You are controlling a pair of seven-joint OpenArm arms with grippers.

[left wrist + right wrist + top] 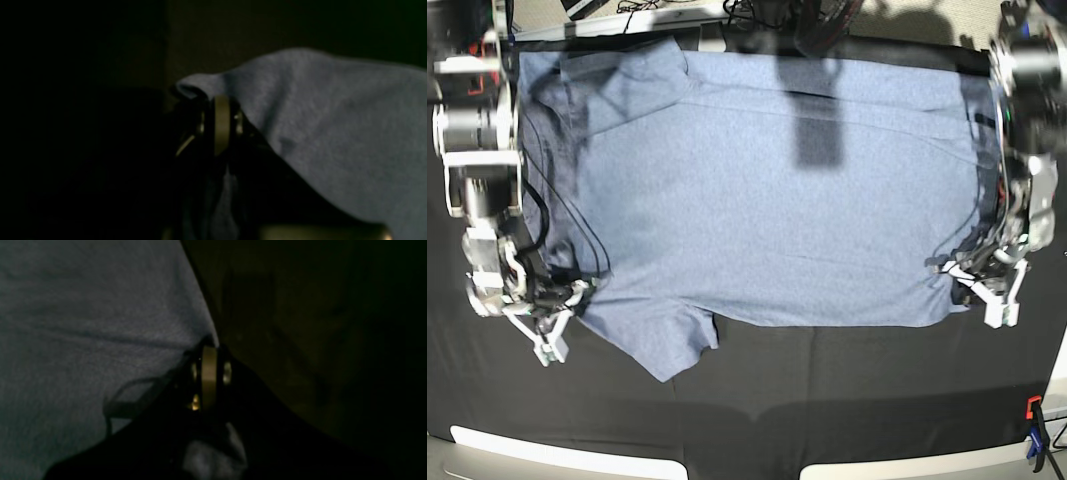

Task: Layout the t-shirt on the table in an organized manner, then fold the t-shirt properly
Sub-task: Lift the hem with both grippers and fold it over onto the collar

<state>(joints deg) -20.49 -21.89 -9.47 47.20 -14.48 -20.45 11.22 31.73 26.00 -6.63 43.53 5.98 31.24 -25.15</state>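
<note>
Black table (827,400) bears the t-shirt (777,190), each tool (562,315) (977,285) clenched on its edge.

Bright light pours over the black-draped surface (827,380). Beyond its far edge, dark cables (642,10) tangle on pale floor. At its near right corner, a red-and-blue clamp (1035,440) bites on.

The right arm reaches down along the left edge of the base view, its white-and-black right gripper (552,325) low, jaws closed together. The left arm reaches down along the right edge, its white-and-black left gripper (987,290) also low, jaws closed. Both wrists angle inward toward the centre.
</note>
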